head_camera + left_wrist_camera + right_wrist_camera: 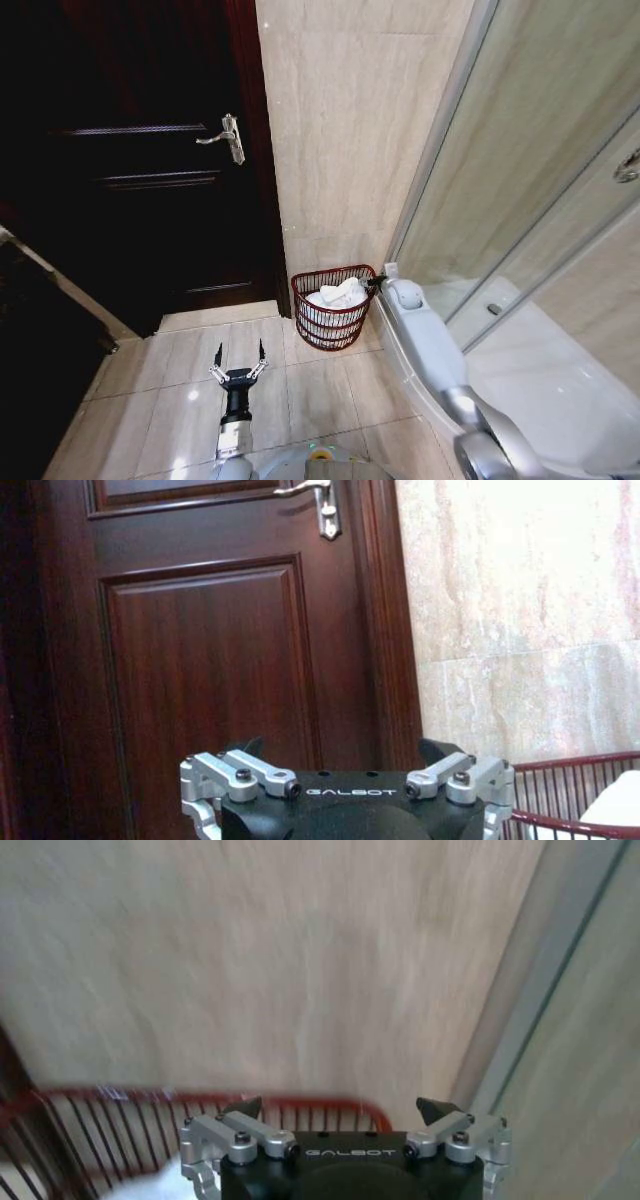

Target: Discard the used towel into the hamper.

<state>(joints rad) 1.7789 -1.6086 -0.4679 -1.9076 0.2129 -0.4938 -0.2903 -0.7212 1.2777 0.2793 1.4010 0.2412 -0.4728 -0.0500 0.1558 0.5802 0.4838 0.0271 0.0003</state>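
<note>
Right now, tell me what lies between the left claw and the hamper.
Bare floor tile, as the head view shows: the open left claw hovers over the floor, and nothing sits between it and the hamper.

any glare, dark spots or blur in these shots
Head view: the door is nearly black, and lamp glare spots the floor tiles. Left wrist view: the wall is washed out at the top. Right wrist view: the hamper rim is smeared by motion blur.
</note>
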